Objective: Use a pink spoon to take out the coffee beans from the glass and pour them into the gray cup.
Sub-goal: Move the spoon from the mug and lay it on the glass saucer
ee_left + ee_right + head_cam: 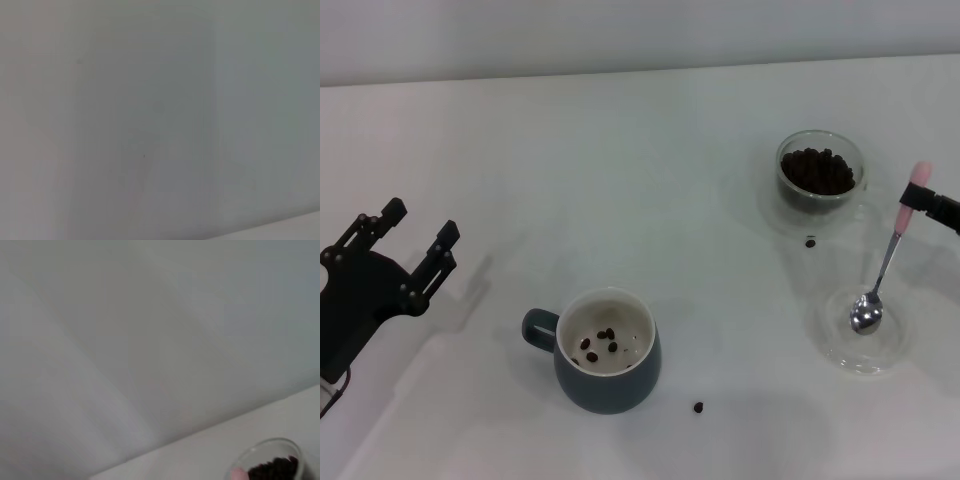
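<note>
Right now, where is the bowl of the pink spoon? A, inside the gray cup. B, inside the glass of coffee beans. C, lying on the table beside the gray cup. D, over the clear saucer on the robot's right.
D: in the head view the pink spoon hangs from the right tool with its metal bowl at the clear saucer, apart from the glass and the gray cup.

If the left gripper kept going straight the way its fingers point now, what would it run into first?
The left gripper, open at the table's left edge, points up and right across bare white table. That line looks free as far as the head view shows; the gray cup sits off to the side, though depth is unclear.
</note>
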You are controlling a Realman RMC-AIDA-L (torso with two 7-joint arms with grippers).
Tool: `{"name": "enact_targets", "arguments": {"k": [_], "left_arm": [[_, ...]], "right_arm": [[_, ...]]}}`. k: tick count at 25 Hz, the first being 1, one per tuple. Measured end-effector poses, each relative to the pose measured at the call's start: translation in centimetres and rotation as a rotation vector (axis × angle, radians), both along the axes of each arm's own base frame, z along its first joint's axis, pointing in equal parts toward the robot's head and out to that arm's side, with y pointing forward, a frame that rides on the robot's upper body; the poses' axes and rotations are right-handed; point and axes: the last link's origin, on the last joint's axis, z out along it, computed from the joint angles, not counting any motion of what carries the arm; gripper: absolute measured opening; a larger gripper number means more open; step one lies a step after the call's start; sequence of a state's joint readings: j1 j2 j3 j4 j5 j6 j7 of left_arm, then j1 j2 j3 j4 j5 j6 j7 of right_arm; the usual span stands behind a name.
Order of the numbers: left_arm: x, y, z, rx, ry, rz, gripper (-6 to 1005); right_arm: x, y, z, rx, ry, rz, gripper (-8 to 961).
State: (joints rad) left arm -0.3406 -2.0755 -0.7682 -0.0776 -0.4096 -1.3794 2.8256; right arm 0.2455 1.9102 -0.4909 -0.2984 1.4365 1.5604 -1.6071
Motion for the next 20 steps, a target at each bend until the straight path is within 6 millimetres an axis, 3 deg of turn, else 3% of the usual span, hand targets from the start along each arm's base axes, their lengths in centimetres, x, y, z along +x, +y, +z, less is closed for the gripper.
{"name": "enact_targets", "arguments": {"k": [20], "left_arm": [[-0.1, 0.0, 0.1, 0.002, 0.003, 0.004, 652]], "right_arm": [[1.3, -0.2, -2.2, -0.059, 0.022, -0.145, 140]]}}
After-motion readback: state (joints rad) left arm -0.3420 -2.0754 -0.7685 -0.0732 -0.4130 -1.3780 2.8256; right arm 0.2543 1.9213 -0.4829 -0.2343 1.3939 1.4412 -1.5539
